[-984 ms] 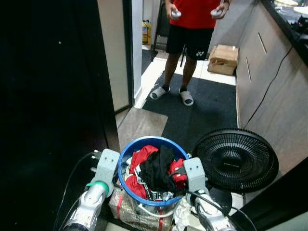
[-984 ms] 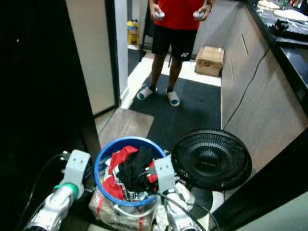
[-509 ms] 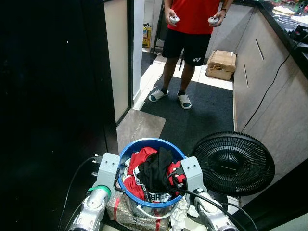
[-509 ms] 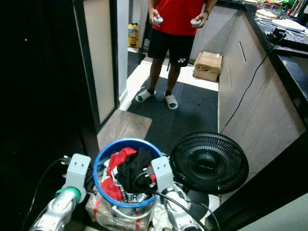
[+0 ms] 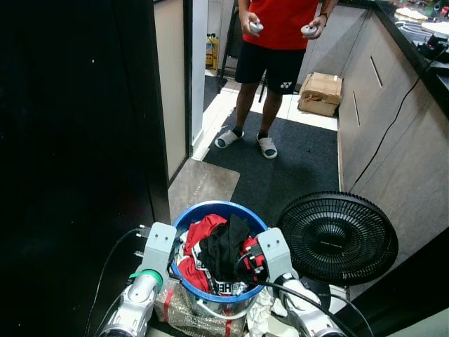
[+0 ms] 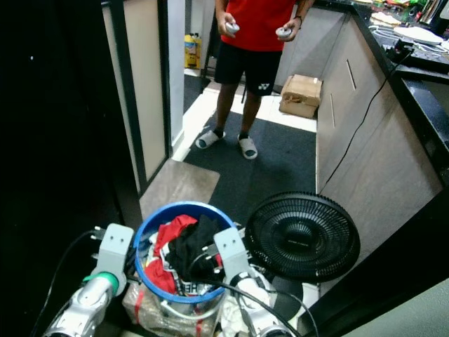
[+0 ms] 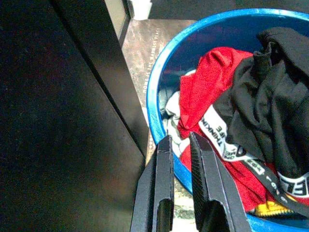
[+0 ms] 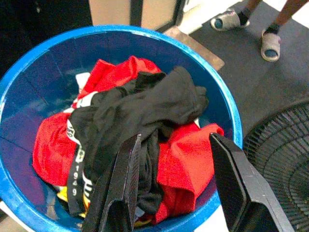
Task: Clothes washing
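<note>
A blue round basket (image 5: 217, 206) sits low in front of me, piled with clothes: a black garment (image 5: 223, 247) lies on top of red ones (image 5: 200, 235). My left gripper (image 7: 181, 140) is slightly open, its fingertips at the basket's left rim (image 7: 153, 104). On the basket's right side my right gripper (image 8: 175, 137) is open, its fingers (image 8: 126, 169) spread wide just above the black garment (image 8: 145, 108) and a red garment (image 8: 186, 157). Nothing is held between them.
A black floor fan (image 5: 338, 237) lies right beside the basket. The basket rests on a plastic-wrapped bundle (image 5: 186, 312). A dark panel (image 5: 70, 140) stands on the left and cabinets (image 5: 400, 140) on the right. A person (image 5: 280, 42) holding controllers stands ahead, near a cardboard box (image 5: 321, 93).
My right gripper has edged leftwards over the clothes. The camera has shifted a little, and the left gripper stays at the rim.
</note>
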Robot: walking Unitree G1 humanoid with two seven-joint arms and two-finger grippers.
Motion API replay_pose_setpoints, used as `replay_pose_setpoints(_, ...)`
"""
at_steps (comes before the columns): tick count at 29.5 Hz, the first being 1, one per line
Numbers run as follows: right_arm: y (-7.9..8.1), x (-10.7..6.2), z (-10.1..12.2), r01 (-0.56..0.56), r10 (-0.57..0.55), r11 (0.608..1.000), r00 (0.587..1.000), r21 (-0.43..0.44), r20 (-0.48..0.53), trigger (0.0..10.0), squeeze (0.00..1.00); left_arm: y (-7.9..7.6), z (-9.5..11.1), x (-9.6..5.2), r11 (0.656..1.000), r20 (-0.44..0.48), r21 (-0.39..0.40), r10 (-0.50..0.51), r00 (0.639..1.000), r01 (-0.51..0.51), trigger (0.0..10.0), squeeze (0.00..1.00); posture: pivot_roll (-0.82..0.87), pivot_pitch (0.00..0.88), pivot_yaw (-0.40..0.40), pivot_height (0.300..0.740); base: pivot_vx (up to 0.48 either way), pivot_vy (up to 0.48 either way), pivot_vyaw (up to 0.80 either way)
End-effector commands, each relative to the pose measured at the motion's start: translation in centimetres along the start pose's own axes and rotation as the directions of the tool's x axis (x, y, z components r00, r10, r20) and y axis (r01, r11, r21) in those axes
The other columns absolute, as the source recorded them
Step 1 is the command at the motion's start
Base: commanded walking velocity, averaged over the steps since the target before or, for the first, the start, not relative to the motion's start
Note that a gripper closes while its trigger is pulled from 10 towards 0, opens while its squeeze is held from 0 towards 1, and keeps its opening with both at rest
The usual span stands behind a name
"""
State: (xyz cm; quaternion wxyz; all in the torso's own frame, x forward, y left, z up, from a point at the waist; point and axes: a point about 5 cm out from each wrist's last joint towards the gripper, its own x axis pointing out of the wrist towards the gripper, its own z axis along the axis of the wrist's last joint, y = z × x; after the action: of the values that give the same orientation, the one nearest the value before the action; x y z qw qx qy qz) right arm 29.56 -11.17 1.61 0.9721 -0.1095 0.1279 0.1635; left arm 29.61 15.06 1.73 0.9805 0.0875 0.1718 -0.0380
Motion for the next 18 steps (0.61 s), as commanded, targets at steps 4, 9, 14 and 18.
replay_pose_setpoints(4,-0.2,0.1,0.5,-0.003,0.003,1.0,1.0,0.0,0.017,10.0,0.0,0.0,0.0,-0.5,1.0,0.002,-0.004,0.002,1.0,-0.002,10.0,0.0,0.1,0.144,-0.047,0.74,0.0,0.0,0.0)
replay_pose_setpoints(9,0.3,0.4,0.7,-0.012,0.012,1.0,1.0,0.003,0.02,10.0,0.0,0.8,0.6,-0.5,1.0,0.019,-0.003,0.011,1.0,-0.011,10.0,0.0,0.11,0.223,-0.025,0.74,0.0,0.0,0.0)
replay_pose_setpoints(14,0.9,0.7,1.1,-0.021,0.021,1.0,0.999,0.009,0.028,10.0,0.0,1.8,1.5,-0.3,1.0,0.043,-0.006,0.021,0.999,-0.021,10.0,1.0,0.11,0.231,-0.024,0.74,0.0,0.0,0.0)
replay_pose_setpoints(18,0.8,0.7,1.2,-0.019,0.019,1.0,0.999,0.011,0.028,10.0,0.0,1.9,1.7,-0.2,1.0,0.046,-0.01,0.021,0.999,-0.021,10.0,1.0,0.11,0.231,-0.024,0.74,0.0,0.0,0.0)
